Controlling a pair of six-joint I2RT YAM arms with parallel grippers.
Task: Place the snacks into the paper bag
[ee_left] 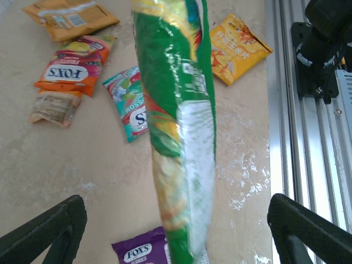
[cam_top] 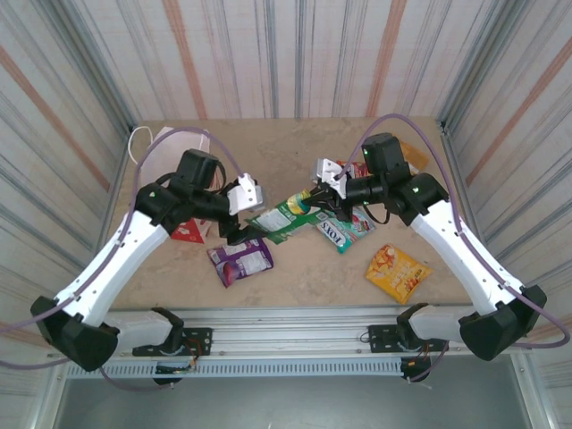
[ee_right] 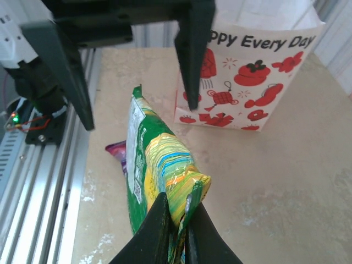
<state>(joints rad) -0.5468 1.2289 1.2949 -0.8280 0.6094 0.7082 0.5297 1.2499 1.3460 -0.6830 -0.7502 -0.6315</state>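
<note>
My right gripper (ee_right: 184, 220) is shut on one end of the green snack packet (ee_right: 148, 165) and holds it above the table. My left gripper (ee_left: 176, 234) is open, and its fingers (ee_left: 47, 231) stand wide on either side of the packet's far end (ee_left: 176, 137) without touching it. In the top view the green packet (cam_top: 284, 219) stretches between the left gripper (cam_top: 243, 229) and the right gripper (cam_top: 322, 206). The white and red paper bag (ee_right: 247, 82) stands upright behind the left arm (cam_top: 174, 147). Purple (cam_top: 239, 261), teal (cam_top: 338, 234) and yellow (cam_top: 397, 272) packets lie on the table.
An orange packet (ee_left: 69, 16) and an orange-red packet (ee_left: 71, 66) lie near the right arm at the back right. Striped walls close the table in on three sides. A metal rail (cam_top: 286, 326) runs along the near edge.
</note>
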